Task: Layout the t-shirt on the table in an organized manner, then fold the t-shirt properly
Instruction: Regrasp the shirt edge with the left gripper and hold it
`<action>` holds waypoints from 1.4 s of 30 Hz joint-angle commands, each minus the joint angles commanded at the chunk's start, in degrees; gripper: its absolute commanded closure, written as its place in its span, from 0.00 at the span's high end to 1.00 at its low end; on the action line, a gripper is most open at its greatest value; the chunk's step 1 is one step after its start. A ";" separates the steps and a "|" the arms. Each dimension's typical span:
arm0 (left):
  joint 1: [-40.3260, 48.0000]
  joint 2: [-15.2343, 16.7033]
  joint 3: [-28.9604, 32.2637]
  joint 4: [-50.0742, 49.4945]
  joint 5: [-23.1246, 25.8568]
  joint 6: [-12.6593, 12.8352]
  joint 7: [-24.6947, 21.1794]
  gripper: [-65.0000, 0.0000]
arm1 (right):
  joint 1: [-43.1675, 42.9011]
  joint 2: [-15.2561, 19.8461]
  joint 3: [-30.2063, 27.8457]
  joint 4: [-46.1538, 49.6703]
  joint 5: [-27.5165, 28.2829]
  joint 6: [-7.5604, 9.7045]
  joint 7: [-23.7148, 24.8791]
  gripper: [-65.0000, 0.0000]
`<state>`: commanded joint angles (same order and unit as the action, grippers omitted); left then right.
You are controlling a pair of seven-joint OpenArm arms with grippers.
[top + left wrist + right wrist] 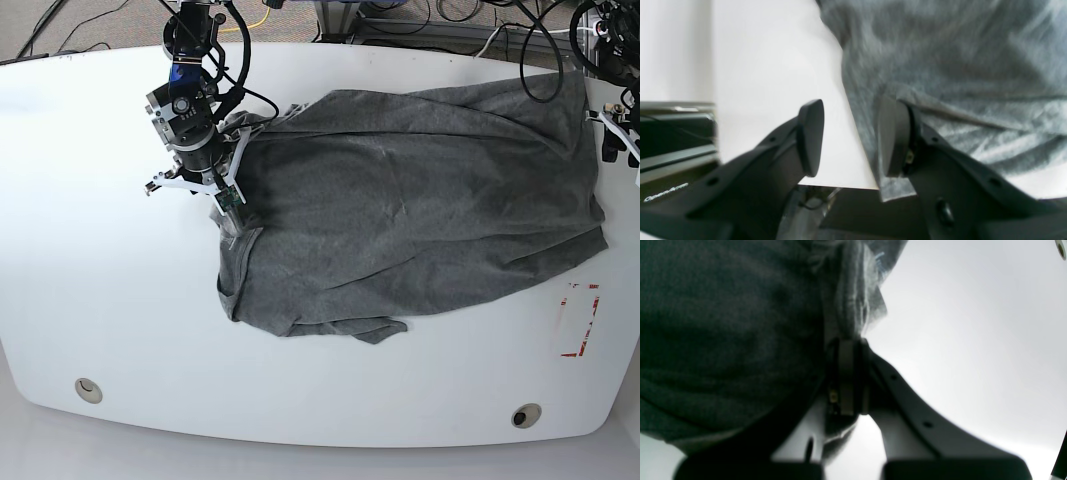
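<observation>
The t-shirt lies spread and wrinkled across the table, reaching its right edge. The right hand is clamped on a fold of cloth at the shirt's left side. The left hand, at the right edge, gapes wide, neither finger touching the cloth.

My right pincer is closed on a bunched fold of the t-shirt, the grey cloth pinched between my two pads and rising out of them. The dark knit fills the upper left of my view and drapes over one finger. To the right lies the bare white table, with a round grommet hole at the far corner.
</observation>
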<state>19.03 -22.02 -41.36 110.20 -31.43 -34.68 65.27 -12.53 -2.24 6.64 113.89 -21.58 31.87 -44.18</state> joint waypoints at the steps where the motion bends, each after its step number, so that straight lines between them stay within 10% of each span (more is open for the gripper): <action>1: -0.53 0.00 1.32 -0.53 0.00 0.09 -0.70 0.39 | 0.00 0.00 0.00 0.00 0.00 0.00 0.00 0.00; 14: -5.45 0.00 10.37 -12.92 0.09 8.00 -3.78 0.39 | 0.00 0.18 0.00 0.00 0.00 0.00 0.00 0.00; 42: -5.45 2.29 11.25 -14.51 10.11 8.26 -4.31 0.39 | 0.00 0.00 0.00 0.00 0.09 0.00 0.00 0.00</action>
<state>13.58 -19.74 -30.11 95.69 -21.32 -26.42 60.97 -12.53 -2.24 6.64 113.89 -21.49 31.87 -44.18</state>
